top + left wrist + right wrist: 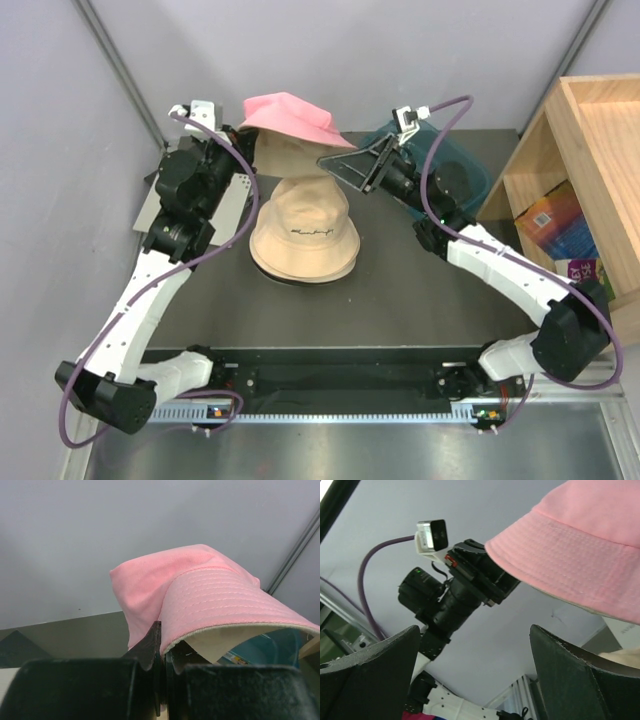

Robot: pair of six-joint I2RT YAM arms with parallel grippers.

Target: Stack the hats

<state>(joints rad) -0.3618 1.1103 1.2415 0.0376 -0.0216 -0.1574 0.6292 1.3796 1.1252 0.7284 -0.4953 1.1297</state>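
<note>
So, top view first: the beige hats (pixel 303 235) already sit piled mid-table, at least two going by the brims. The pink hat (pixel 290 118) hangs raised near the far edge, with the left gripper (pixel 242 135) on its brim and the right gripper (pixel 350 168) just beside it, at the hat's near right side. Left wrist view: fingers pinched tight on the pink brim. Right wrist view: fingers spread wide, holding nothing. I'd guess getting pink onto the pile is what's left.

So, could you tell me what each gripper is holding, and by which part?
Left gripper pinches the pink hat by its brim edge; the right gripper is open, holding nothing.
</note>
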